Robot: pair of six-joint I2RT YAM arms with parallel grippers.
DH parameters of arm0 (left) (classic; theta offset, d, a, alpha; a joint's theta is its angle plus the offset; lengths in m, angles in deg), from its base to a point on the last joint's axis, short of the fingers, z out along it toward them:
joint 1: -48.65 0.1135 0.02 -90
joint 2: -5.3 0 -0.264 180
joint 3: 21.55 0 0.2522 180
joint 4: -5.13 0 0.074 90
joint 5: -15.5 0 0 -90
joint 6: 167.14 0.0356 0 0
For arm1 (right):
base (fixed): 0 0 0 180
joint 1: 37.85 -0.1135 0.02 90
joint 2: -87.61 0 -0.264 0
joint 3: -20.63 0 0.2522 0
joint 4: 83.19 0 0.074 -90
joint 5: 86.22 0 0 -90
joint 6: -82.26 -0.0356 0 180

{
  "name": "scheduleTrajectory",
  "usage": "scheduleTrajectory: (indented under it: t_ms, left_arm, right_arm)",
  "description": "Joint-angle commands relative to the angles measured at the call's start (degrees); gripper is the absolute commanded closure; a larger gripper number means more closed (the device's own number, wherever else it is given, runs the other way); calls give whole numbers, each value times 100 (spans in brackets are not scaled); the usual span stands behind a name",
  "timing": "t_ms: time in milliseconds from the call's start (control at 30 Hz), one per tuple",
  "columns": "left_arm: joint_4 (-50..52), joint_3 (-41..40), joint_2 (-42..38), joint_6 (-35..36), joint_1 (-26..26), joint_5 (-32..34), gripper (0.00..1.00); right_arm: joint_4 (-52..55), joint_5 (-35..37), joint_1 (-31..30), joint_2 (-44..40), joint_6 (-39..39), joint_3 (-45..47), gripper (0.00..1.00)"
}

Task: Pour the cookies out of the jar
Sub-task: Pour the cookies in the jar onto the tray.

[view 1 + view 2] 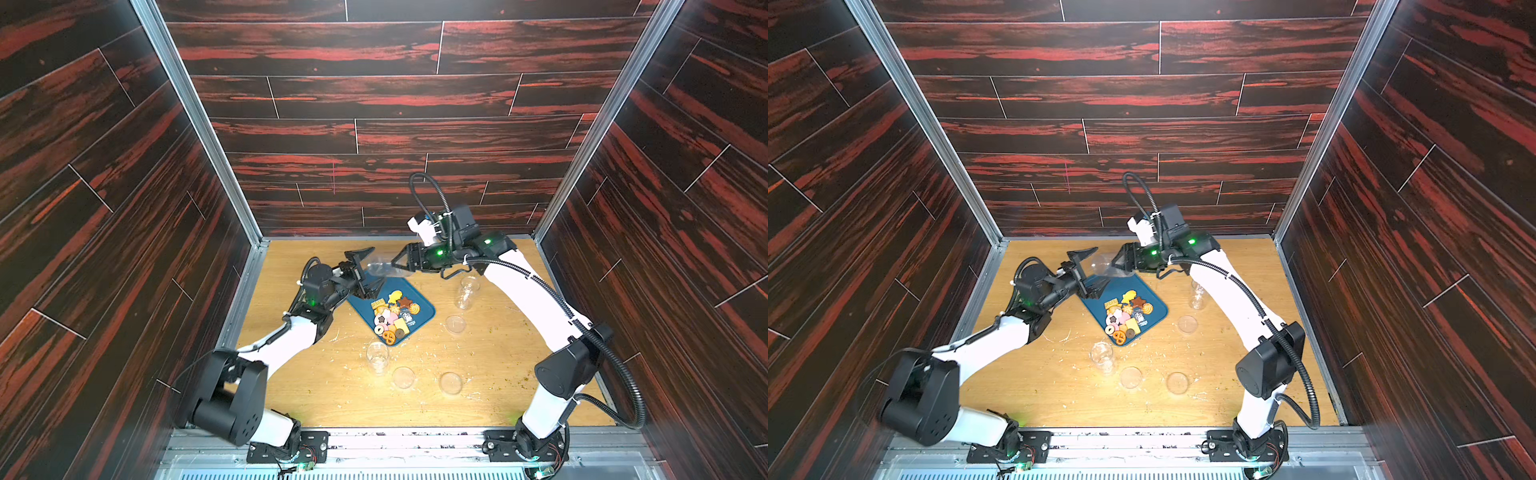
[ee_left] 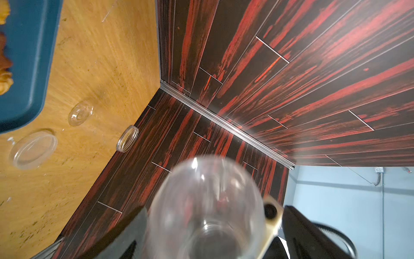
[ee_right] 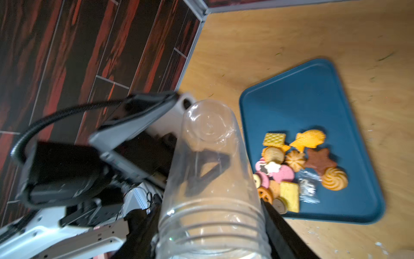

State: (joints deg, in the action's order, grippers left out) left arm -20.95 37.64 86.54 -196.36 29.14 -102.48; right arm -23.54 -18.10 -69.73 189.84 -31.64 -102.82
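Right tool (image 1: 395, 266) is clamping the clear jar (image 1: 384, 270) near its mouth, holding it empty and sideways above the far corner of the blue tray (image 1: 427, 311). Left tool (image 1: 378, 265) is standing spread wide on either side of the jar's base. Cookies (image 1: 395, 318) are lying heaped on the tray, which is sitting on the worktop (image 1: 332, 395).

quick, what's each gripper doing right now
left gripper: open, fingers spread around the jar's base
right gripper: closed on the jar, near its mouth
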Motion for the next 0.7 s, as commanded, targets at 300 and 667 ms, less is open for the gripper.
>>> scheduleTrajectory:
  t_ms: [300, 667]
  left_arm:
    - [6007, 1620, -1333, 4386, 809, -25, 3]
    - [8866, 3838, -1020, 7643, 787, 1575, 2]
  right_arm:
    - [390, 41, 603, -158, 261, 36, 33]
    - [1521, 602, 604, -609, 483, -118, 32]
